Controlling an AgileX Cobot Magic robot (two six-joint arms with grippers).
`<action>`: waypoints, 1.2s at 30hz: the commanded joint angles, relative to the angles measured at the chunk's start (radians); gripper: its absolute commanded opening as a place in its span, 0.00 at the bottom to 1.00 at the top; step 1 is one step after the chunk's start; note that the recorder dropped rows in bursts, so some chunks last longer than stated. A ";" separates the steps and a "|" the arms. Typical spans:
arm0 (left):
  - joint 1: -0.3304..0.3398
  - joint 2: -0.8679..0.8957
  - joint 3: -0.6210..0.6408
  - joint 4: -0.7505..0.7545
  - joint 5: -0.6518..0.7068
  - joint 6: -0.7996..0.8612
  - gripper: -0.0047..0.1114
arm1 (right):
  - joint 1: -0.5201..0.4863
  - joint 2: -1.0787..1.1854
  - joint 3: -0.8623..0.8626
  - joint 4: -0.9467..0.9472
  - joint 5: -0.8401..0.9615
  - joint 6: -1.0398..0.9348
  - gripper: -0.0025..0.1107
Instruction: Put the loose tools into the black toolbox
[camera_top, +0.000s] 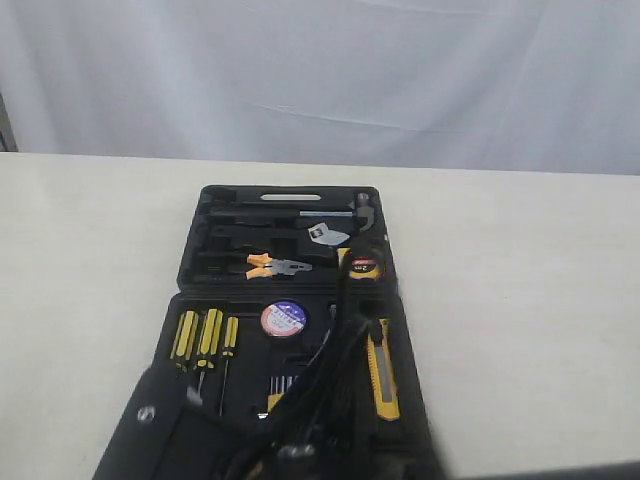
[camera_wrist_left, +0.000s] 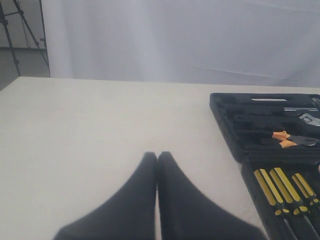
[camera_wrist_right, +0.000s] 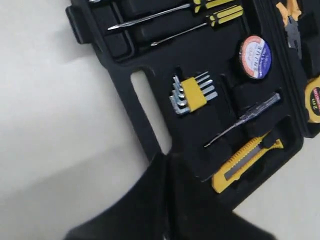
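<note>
The black toolbox (camera_top: 190, 260) lies open on the table. All four tools rest in its moulded slots: the orange-and-black pliers (camera_top: 272, 265) and the yellow tape measure (camera_top: 364, 262) in the far half, the tape roll (camera_top: 283, 319) and the yellow-black utility knife (camera_top: 383, 368) in the near half. My left gripper (camera_wrist_left: 157, 156) is shut and empty over bare table beside the box. My right gripper (camera_wrist_right: 166, 157) is shut and empty above the box's handle cut-out (camera_wrist_right: 150, 117), close to the knife (camera_wrist_right: 245, 162). The roll (camera_wrist_right: 255, 56) also shows there.
Yellow-black screwdrivers (camera_top: 205, 335), a hex key bunch (camera_wrist_right: 192, 93), a thin tester pen (camera_wrist_right: 245, 119) and a hammer (camera_top: 330, 212) sit in the case. My arms and cables (camera_top: 320, 420) cover its near edge. Pale tabletop (camera_top: 80, 260) spreads on both sides; a white curtain hangs behind.
</note>
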 joint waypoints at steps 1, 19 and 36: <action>-0.002 -0.003 0.002 -0.002 0.000 0.000 0.04 | 0.065 0.070 0.008 -0.037 -0.047 0.074 0.15; -0.002 -0.003 0.002 -0.002 0.000 0.000 0.04 | -0.015 0.278 0.008 -0.171 -0.161 0.188 0.48; -0.002 -0.003 0.002 -0.002 0.000 0.000 0.04 | -0.102 0.359 0.008 -0.210 -0.223 0.199 0.48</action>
